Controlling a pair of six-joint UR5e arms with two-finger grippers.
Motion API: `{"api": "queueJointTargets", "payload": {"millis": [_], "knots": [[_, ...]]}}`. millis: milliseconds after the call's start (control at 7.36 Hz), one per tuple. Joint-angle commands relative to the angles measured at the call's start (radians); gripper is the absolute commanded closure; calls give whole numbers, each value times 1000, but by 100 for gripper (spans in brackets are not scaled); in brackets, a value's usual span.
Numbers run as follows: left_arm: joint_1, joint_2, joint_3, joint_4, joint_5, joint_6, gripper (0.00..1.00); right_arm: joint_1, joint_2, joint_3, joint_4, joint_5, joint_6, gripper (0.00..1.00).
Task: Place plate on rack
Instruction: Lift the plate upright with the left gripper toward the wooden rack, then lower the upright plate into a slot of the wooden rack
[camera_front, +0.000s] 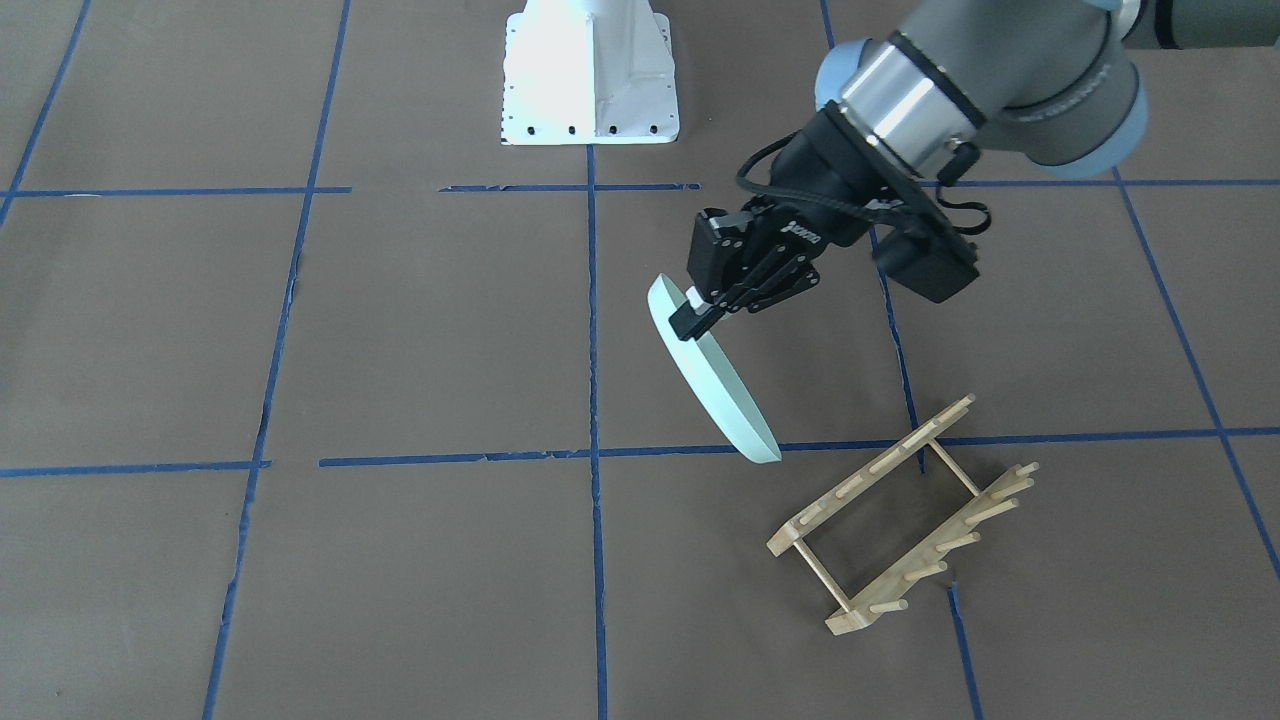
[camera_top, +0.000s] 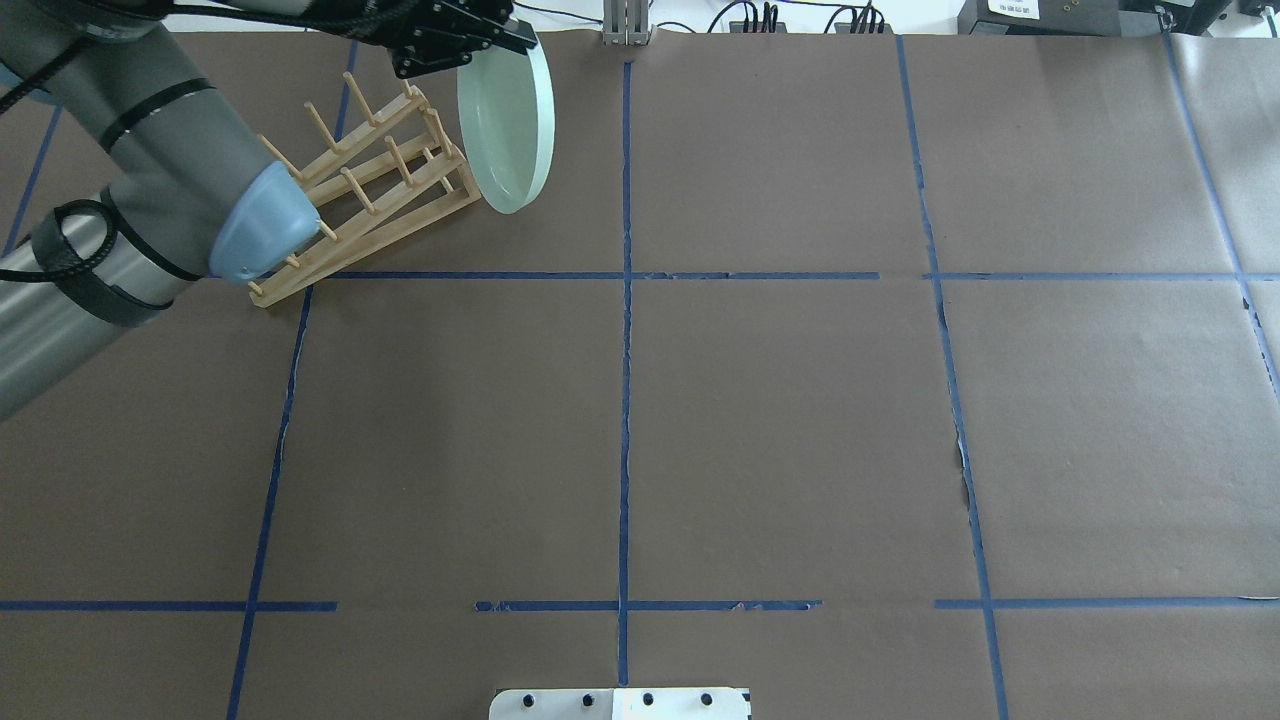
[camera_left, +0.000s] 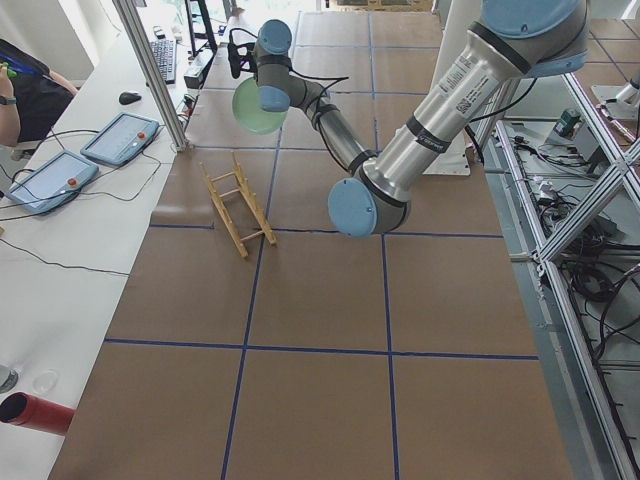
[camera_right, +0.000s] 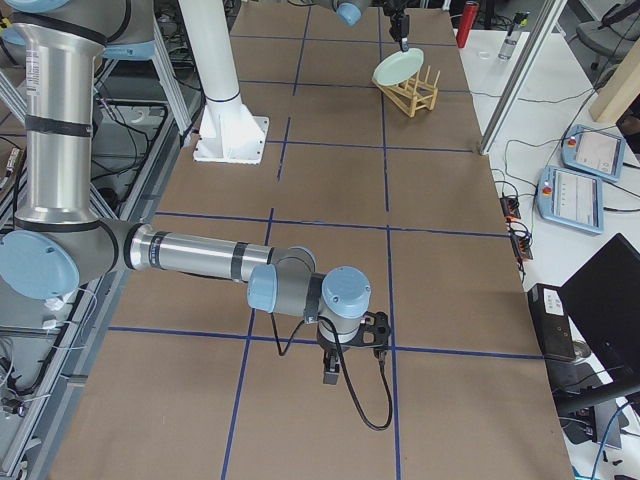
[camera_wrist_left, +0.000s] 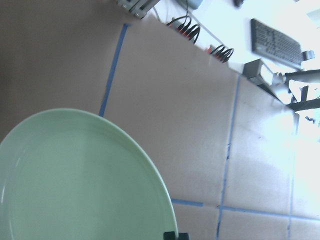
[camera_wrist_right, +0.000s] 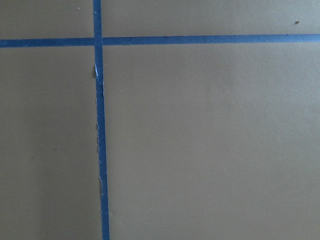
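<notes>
left claw (camera_front: 690, 318) pinched shut on the upper rim of the plate (camera_front: 718, 390). plate hangs on edge, airborne, off the rack (camera_front: 900, 515) end nearer the tabletop (camera_front: 400, 330) centre, not touching. suggest: align rim with a peg gap, lower slowly, light rack may skid. right claw (camera_right: 328, 376) far from rack, state can't tell.

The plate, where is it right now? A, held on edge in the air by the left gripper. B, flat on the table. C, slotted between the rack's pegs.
A: the left gripper pinches the plate by its rim, tilted in the air beside the rack, not in it.
</notes>
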Motion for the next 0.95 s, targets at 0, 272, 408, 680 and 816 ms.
{"api": "queueJointTargets", "payload": {"millis": [0, 272, 408, 680, 816], "knots": [[-80, 69, 19, -200, -2, -122, 100, 0, 0, 0, 0, 0, 0, 0], [-120, 92, 109, -409, 26, -246, 100, 0, 0, 0, 0, 0, 0, 0], [-121, 112, 120, -463, 78, -256, 100, 0, 0, 0, 0, 0, 0, 0], [-139, 118, 195, -560, 83, -278, 100, -1, 0, 0, 0, 0, 0, 0], [-150, 118, 231, -566, 83, -278, 100, 0, 0, 0, 0, 0, 0, 0]]}}
